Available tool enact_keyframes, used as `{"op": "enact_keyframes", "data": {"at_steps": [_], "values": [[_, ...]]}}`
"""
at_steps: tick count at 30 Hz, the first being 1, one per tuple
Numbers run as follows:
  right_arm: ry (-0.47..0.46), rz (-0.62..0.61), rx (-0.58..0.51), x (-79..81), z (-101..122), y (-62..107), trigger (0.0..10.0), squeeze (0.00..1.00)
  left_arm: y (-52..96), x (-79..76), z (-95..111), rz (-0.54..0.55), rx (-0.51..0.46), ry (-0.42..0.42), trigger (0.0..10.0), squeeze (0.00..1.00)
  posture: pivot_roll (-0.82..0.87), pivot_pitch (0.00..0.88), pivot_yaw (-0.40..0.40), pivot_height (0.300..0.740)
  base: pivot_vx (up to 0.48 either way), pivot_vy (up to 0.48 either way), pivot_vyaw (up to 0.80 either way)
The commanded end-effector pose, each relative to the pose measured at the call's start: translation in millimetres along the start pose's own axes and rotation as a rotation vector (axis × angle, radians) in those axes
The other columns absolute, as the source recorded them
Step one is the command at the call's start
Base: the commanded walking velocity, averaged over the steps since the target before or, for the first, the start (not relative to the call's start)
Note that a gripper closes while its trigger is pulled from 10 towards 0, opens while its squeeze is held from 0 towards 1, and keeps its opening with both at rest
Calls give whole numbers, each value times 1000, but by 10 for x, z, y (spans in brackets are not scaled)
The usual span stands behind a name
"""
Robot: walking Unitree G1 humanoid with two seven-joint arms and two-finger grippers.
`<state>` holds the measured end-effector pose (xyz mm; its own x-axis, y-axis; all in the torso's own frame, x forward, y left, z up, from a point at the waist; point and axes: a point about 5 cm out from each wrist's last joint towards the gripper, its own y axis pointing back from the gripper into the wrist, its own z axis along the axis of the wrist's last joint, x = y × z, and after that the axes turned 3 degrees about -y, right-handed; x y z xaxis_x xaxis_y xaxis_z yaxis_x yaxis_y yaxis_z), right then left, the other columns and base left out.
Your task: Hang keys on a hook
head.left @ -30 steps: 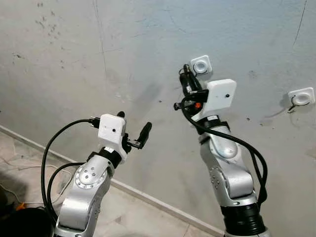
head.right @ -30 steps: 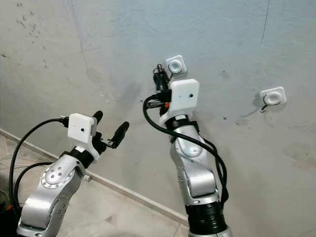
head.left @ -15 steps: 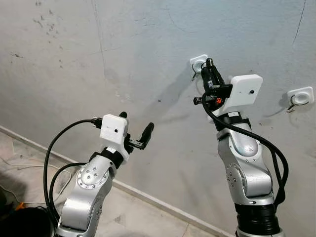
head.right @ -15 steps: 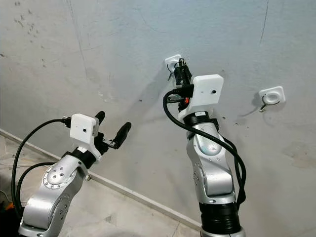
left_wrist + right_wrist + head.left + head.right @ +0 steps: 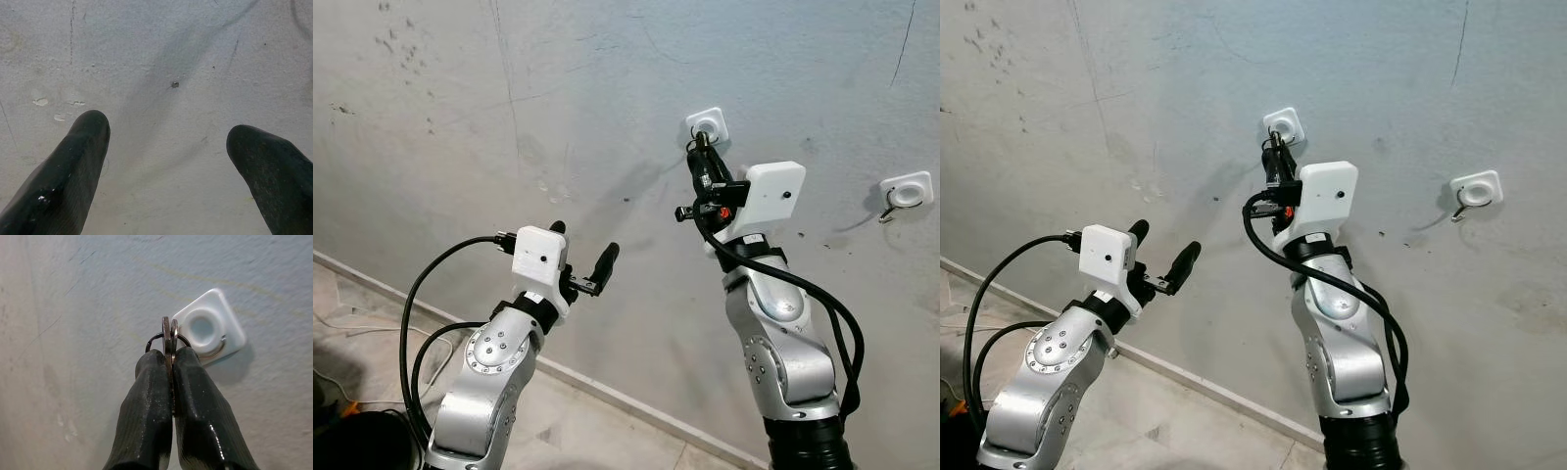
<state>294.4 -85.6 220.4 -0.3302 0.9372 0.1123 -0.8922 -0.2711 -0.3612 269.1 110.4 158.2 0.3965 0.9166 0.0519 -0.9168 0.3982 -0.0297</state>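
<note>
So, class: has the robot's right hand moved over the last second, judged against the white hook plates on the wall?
Yes. The right hand, shut on the keys, swung toward the far hook, then back; it now sits just below the near hook.

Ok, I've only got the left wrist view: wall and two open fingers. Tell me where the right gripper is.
Observer: Right gripper is up at the wall, just under a white hook.
Operator: Say what it holds.
Observer: Keys, pinched tight, with the ring poking out at the tip.
Operator: Confirm the ring is on the hook.
Observer: Cannot tell; in the right wrist view the ring sits beside the hook's plate.
</note>
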Motion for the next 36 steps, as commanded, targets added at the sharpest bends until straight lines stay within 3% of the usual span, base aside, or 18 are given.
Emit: {"op": "enact_keyframes", "data": {"at_steps": [1,15,22,36], "values": [[-2,12,1,26,-19,20,10000,0,-11,-32,-4,-17,0,-4,10000,0,157,15,-72,740,0,0,0],[0,-16,-34,13,7,-112,10000,0,-21,-40,-5,-26,2,-3,10000,0,154,19,-68,740,0,0,0],[17,-58,-46,-75,-12,-192,10000,0,-36,-44,3,-31,-1,-3,10000,0,160,15,-59,740,0,0,0],[48,-99,2,-238,-169,-36,10000,0,-37,-46,-1,-33,0,-2,10000,0,158,15,-56,740,0,0,0]]}}
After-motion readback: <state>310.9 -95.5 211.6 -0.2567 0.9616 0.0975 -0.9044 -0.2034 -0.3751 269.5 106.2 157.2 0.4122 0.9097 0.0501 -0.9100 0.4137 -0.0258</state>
